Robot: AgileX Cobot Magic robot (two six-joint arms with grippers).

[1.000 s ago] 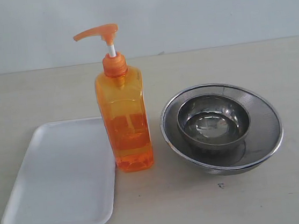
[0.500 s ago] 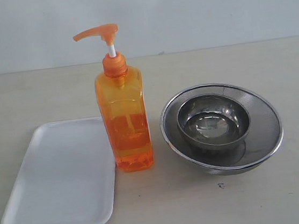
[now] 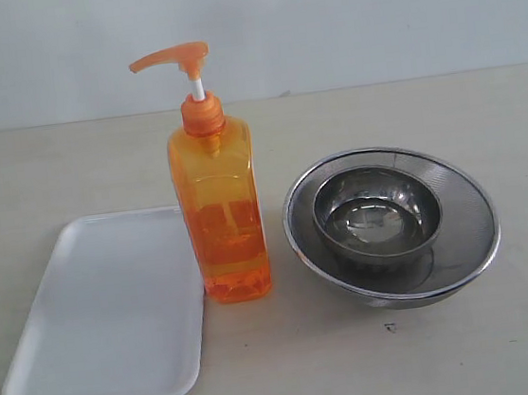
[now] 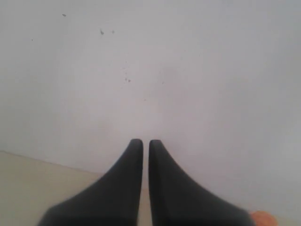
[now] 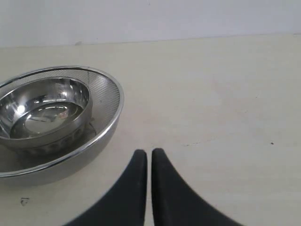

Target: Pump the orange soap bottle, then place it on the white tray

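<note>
The orange soap bottle (image 3: 219, 207) stands upright on the table in the exterior view, its pump head (image 3: 172, 57) raised on a white stem and pointing left. The white tray (image 3: 105, 311) lies flat just left of the bottle, with nothing on it. Neither gripper shows in the exterior view. In the left wrist view my left gripper (image 4: 146, 142) is shut with nothing held, facing a pale wall; an orange sliver (image 4: 263, 219) shows at the frame's corner. In the right wrist view my right gripper (image 5: 148, 153) is shut and holds nothing, hovering over bare table beside the steel bowls.
Two nested round steel bowls (image 3: 391, 226) sit right of the bottle, also seen as steel bowls (image 5: 51, 117) in the right wrist view. A pale wall (image 3: 320, 19) rises behind the beige table (image 3: 406, 353).
</note>
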